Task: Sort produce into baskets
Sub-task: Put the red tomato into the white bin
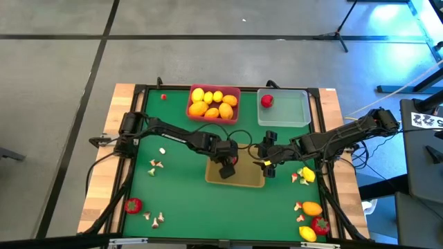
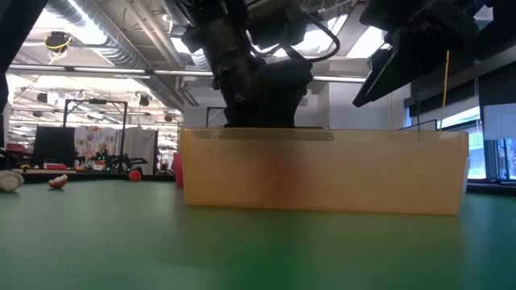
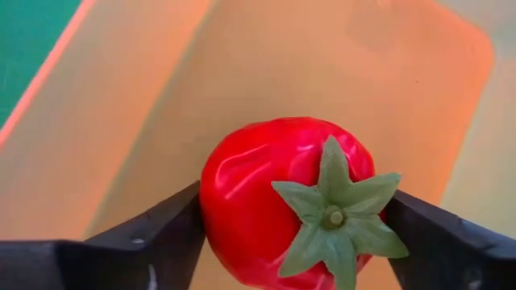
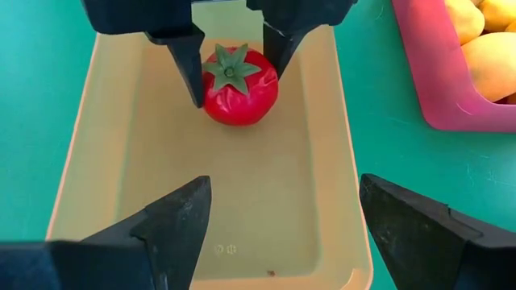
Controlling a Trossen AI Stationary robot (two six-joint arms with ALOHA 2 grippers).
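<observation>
Green matting covers the table (image 1: 173, 207), and on it stand three baskets. Nearest the front is the tan tray (image 4: 121, 121), and that is where the action sits. The left gripper (image 1: 226, 168) reaches down into it with its fingers (image 4: 187, 60) on either side of a red fruit (image 3: 274, 201), green top (image 3: 334, 216) facing up; the fruit looks to rest on the tray floor. Both jaws touch or nearly touch its sides, but I cannot tell whether they are gripping or letting go. The fruit lies squarely between them, so any next move is straight up or a simple release. The right gripper (image 1: 268, 168) waits just beside the tray, jaws wide and empty.

Behind, the pink basket (image 1: 192, 104) holds a heap of yellow-orange lemons (image 1: 211, 105), and the clear basket (image 1: 294, 111) holds one red fruit (image 1: 266, 101). Loose produce (image 1: 308, 207) lies scattered on the matting.
</observation>
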